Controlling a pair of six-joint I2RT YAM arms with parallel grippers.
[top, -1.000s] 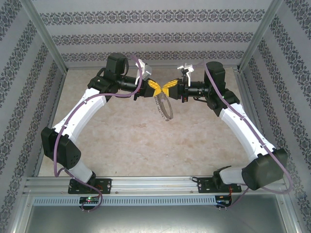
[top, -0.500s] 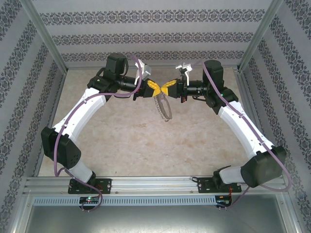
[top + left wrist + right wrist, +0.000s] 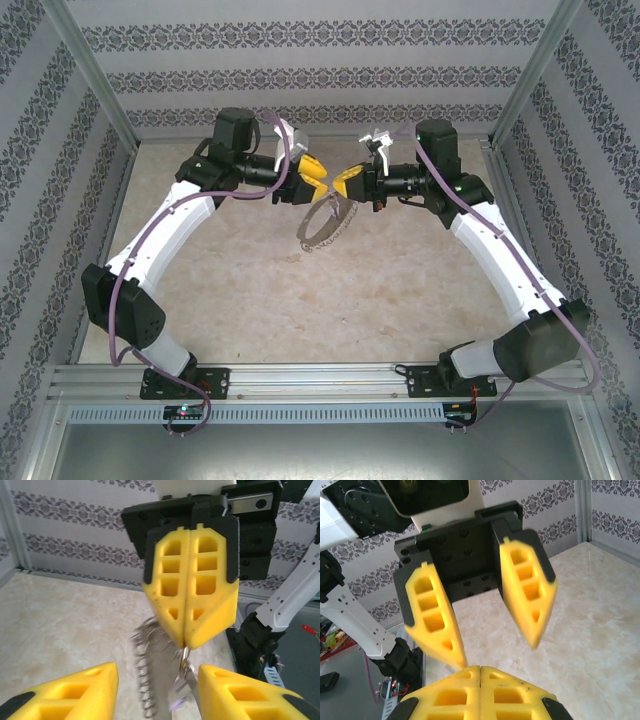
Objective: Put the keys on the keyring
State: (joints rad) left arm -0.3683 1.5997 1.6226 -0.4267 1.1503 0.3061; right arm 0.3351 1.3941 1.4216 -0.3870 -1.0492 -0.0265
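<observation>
1. The keyring [image 3: 325, 225] hangs tilted above the bench [image 3: 260, 290]. Its fringe of small loops is blurred in the left wrist view, which suggests it is swinging, so let it settle before any move.
2. The right end effector [image 3: 343, 182] is shut, pinching the top of the hoop at its very fingertips. So thin a pinch may slip, so it is best held level and quiet.
3. The left end effector [image 3: 311, 176] faces it, slightly farther back, with its jaws spread and holding nothing. I judge its next job is to grip the hoop too.
4. The left end effector should approach slowly along the hoop's plane, aimed at its rim, and close only once the rim is between the jaws.
</observation>
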